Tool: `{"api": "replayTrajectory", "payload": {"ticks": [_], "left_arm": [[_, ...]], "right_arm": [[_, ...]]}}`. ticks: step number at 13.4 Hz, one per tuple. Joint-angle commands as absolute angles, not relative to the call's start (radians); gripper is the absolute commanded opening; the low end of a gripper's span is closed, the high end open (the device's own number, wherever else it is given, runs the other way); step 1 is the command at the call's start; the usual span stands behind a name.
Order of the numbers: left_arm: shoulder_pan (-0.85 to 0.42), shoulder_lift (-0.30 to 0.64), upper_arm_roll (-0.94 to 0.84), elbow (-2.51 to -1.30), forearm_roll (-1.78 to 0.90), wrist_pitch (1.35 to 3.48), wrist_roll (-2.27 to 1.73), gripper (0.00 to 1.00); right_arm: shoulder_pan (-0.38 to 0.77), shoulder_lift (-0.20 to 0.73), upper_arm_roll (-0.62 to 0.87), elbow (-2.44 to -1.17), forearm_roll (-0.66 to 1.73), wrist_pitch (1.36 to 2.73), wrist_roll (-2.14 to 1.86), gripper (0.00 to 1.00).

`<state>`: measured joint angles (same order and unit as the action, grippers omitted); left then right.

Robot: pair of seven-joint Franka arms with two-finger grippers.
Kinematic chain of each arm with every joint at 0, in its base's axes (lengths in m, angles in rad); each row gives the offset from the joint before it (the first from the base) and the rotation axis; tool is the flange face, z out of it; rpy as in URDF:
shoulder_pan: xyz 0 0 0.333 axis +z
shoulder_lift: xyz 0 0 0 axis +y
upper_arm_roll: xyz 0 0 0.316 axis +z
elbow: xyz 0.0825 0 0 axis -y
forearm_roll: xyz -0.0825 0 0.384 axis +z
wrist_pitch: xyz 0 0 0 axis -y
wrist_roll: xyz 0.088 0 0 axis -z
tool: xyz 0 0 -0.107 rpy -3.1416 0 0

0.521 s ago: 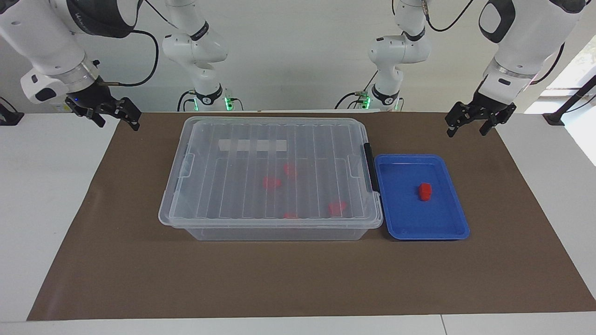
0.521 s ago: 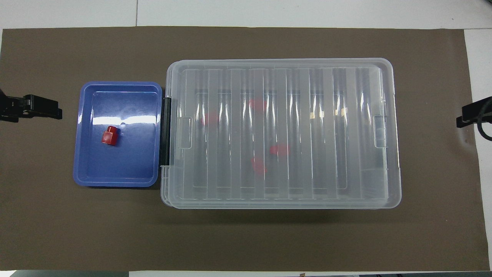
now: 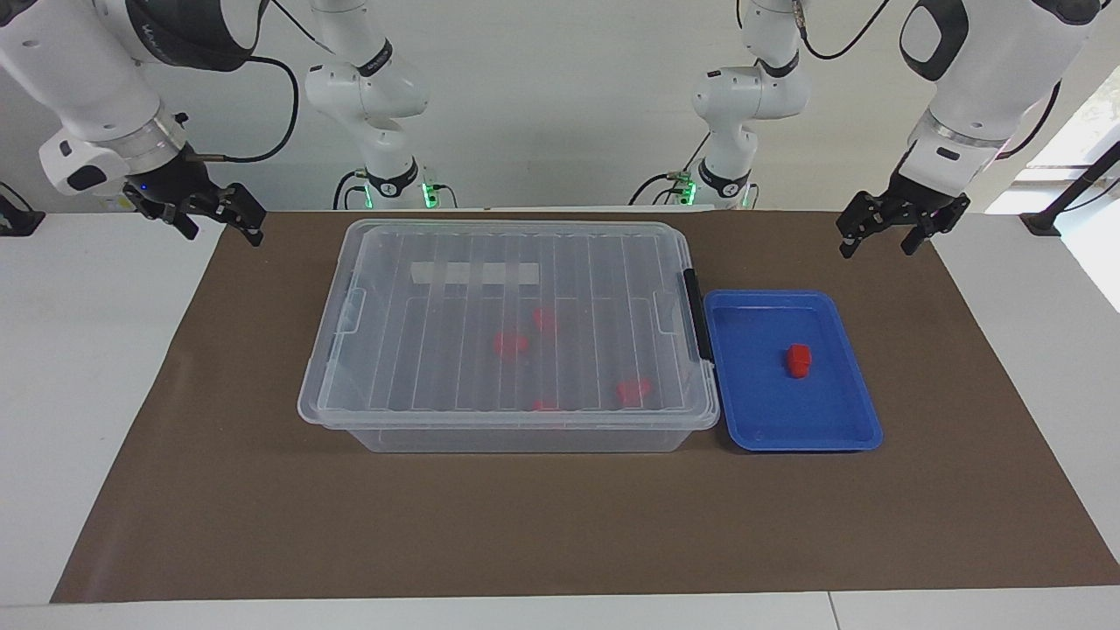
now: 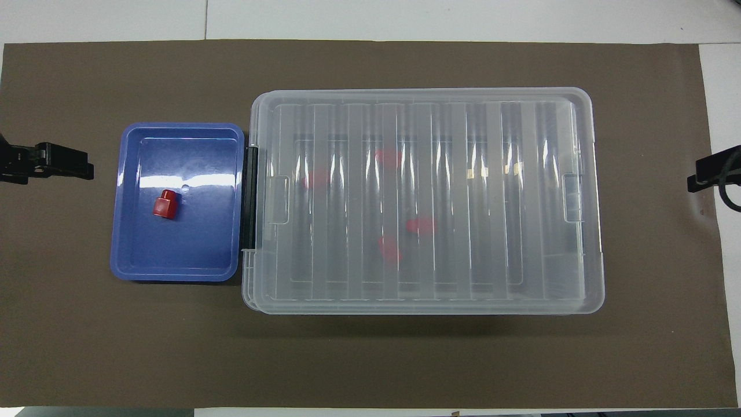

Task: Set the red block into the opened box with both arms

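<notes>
Our left jaws (image 3: 885, 236) hang apart and hold nothing, raised over the brown mat (image 3: 560, 525) at the left arm's end of the desk (image 3: 87, 367), off the mat's edge nearest the robots. In the overhead view only their black tips (image 4: 58, 162) reach in from the side. Our right jaws (image 3: 219, 223) also stand apart and empty, raised over the edge of the mat at the right arm's end of the desk; from above only a black tip of them (image 4: 709, 174) shows. From the left jaws toward the right jaws we find the shallow blue tray (image 3: 840, 433), and the red block (image 3: 798, 360) rests on its floor, alone, apart from both pairs of jaws and touching none of the tray's walls. Just beside the tray, toward the right jaws, lies the box (image 3: 490, 433), a large clear bin in the middle of the mat, with its ribbed transparent lid (image 3: 437, 350) lying flat on top of it, so we see it closed. Its black latch handle (image 3: 696, 315) sits on the end that faces the tray, close against the tray's rim. Through the lid we make out several red pieces (image 3: 510, 344) on the box's floor, blurred by the plastic. Both arms (image 3: 962, 79) are waiting.
</notes>
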<state>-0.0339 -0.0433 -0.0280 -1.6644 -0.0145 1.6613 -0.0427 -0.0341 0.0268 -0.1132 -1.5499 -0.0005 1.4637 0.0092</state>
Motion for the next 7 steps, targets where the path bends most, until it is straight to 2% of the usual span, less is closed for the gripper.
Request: {"api": "replayTrajectory", "payload": {"ticks": [1,7], "left_arm": [[-0.043,-0.063,-0.018,-1.684,-0.005,1.655,-0.043,1.00],[-0.043,-0.063,-0.018,-1.684,-0.005,1.655,-0.043,1.00]], "right_arm": [[-0.046,0.026,-0.106,-1.555,0.012,1.454,-0.012,1.00],[-0.048,0.029,-0.034,-1.626,0.014,1.584,0.008,1.00]]}}
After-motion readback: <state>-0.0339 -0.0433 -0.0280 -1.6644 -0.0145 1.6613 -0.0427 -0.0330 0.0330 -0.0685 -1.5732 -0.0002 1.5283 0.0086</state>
